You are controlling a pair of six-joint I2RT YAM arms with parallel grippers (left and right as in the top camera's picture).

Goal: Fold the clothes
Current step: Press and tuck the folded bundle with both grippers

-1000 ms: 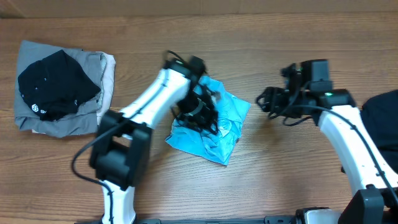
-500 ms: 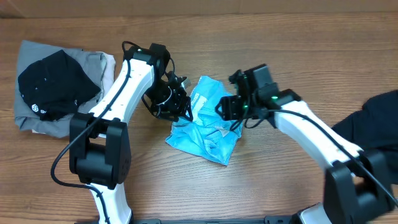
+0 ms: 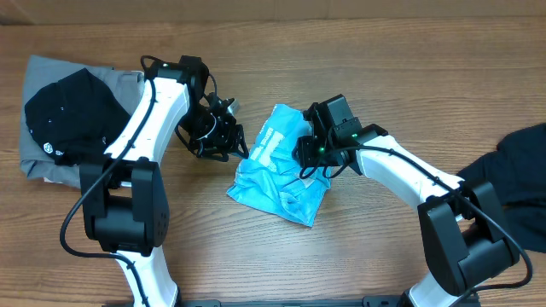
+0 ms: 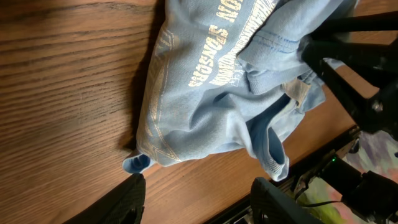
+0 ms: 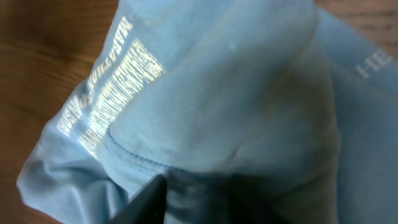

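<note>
Left tool (image 3: 223,145) beside light blue T-shirt (image 3: 275,183), spread, empty, giving room. Right tool (image 3: 312,156) atop it, probably pinning; closure unclear.

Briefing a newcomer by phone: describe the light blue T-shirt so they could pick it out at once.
On the wooden table, look to the middle, by the right hand. The crumpled T-shirt there is bright light blue with printed lettering, unlike the grey and black pile at the left and the black garment at the right edge.
</note>
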